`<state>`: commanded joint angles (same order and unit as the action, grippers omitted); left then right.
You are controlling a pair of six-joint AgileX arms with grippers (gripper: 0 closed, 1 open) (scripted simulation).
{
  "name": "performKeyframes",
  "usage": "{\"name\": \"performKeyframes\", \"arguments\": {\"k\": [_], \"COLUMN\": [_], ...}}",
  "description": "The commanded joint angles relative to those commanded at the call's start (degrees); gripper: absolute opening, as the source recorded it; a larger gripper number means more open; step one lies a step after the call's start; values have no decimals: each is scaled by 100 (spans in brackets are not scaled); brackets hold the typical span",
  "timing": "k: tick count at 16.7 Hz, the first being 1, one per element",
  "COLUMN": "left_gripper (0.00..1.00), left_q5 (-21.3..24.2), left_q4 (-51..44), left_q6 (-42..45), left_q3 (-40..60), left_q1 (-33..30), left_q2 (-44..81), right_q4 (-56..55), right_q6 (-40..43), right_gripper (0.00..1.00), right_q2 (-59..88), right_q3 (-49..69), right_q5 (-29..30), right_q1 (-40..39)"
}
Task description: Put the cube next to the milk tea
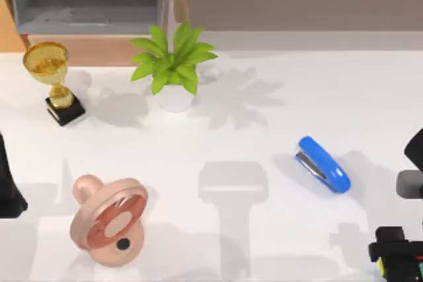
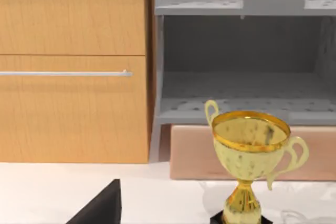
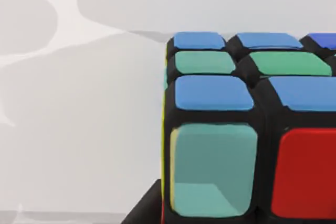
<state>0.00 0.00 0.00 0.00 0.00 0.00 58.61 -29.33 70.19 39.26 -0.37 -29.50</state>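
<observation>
The cube (image 3: 252, 129) has a black frame with blue, green, teal and red stickers, and it looms close in the right wrist view. A black finger (image 3: 144, 211) presses against its yellow side. In the top view, at the table's front right corner, my right gripper (image 1: 396, 255) covers the cube (image 1: 382, 268), and a small yellow-green sliver peeks out. A pink-brown fan with a round head stands at the front left, far from the cube. My left gripper (image 1: 8, 186) is parked at the left edge.
A blue stapler (image 1: 322, 164) lies right of centre. At the back stand a gold trophy (image 1: 53, 80) (image 2: 252, 156) and a potted plant (image 1: 173, 64). A grey shelf (image 2: 241, 51) and wooden cabinets line the back edge.
</observation>
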Motion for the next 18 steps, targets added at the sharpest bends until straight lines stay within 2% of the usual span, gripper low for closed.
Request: {"name": "performKeyframes", "arguments": {"k": [4, 17, 18], "left_gripper": [100, 100, 100], "left_q5": [0, 0, 0], "left_q4": [0, 0, 0], "left_q6": [0, 0, 0], "left_q3": [0, 0, 0], "left_q1": [0, 0, 0], "left_q2": [0, 0, 0], "right_q4": [3, 3, 3], "right_q6": [-5, -5, -5], "right_gripper": [0, 98, 100], "right_q2": [9, 9, 9], "right_q3": [-10, -10, -10], "right_q5": [4, 4, 4], "right_q1": [2, 2, 2]}}
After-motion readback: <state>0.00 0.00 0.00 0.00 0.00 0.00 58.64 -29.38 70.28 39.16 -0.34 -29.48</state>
